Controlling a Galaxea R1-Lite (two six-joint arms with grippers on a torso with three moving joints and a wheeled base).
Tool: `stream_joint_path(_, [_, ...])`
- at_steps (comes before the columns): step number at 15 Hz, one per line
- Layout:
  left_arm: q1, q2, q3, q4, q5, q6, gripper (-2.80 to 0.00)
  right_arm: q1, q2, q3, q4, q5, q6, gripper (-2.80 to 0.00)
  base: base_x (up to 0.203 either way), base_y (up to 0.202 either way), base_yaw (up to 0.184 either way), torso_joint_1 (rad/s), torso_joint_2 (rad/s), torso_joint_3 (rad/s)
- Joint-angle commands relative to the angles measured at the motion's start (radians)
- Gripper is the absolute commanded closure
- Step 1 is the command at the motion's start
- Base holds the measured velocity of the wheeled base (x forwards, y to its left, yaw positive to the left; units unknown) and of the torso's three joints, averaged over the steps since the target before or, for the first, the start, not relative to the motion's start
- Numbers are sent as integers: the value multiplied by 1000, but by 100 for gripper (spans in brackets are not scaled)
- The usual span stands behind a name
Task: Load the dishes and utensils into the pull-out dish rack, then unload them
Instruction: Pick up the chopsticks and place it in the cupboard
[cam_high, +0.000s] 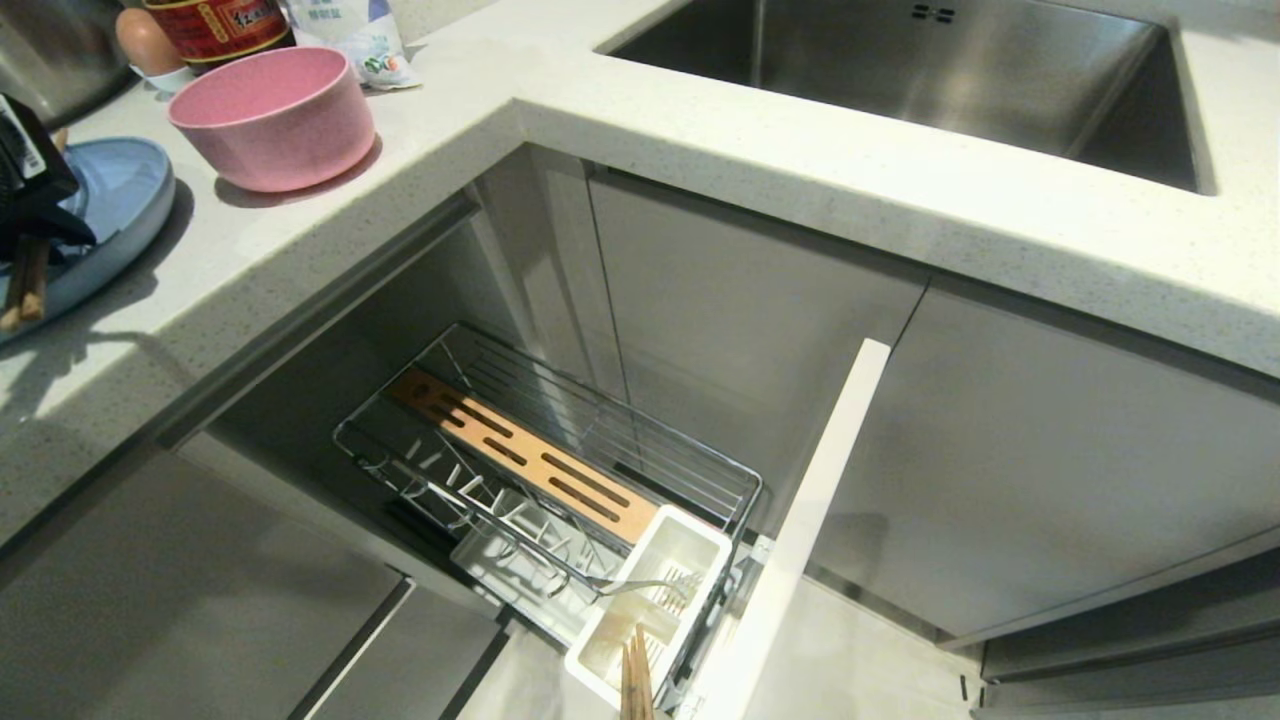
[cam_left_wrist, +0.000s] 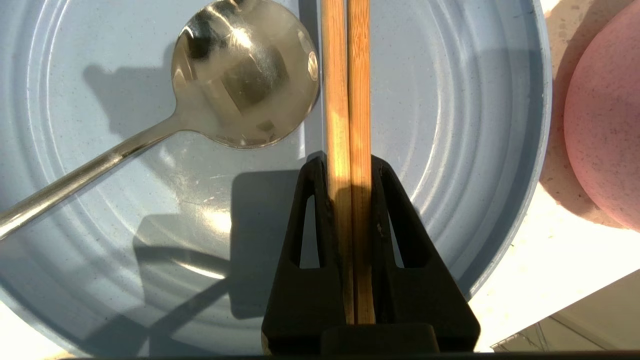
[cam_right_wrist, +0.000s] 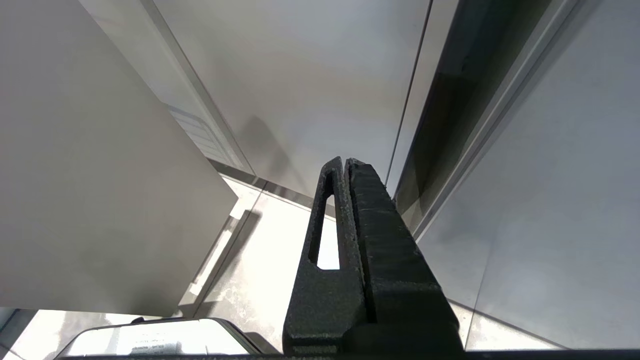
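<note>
Left gripper (cam_left_wrist: 350, 170) clamped chopsticks (cam_left_wrist: 347, 75) over plate (cam_left_wrist: 450, 125), at 9 o'clock; loading step; next: lift, carry to rack (cam_high: 560, 470) at 6 o'clock.

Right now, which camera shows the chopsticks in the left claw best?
The left wrist view: the chopsticks run side by side between the left claw fingers above the blue plate. The head view shows only their ends under the claw. The right wrist view shows none.
</note>
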Motion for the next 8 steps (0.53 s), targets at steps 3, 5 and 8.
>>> stream_joint_path(3, [1, 2, 0, 7, 4, -2, 0, 0, -4, 0, -1, 0, 0, 0, 0, 0, 0, 0, 0, 0])
stream_joint_path(5, [0, -10, -2, 5, 5, -3, 0, 1, -4, 0, -1, 0, 0, 0, 0, 0, 0, 0, 0, 0])
stream_joint_path(8, [-1, -70, -5, -9, 7, -3, 0, 1, -3, 0, -1, 0, 0, 0, 0, 0, 0, 0, 0, 0])
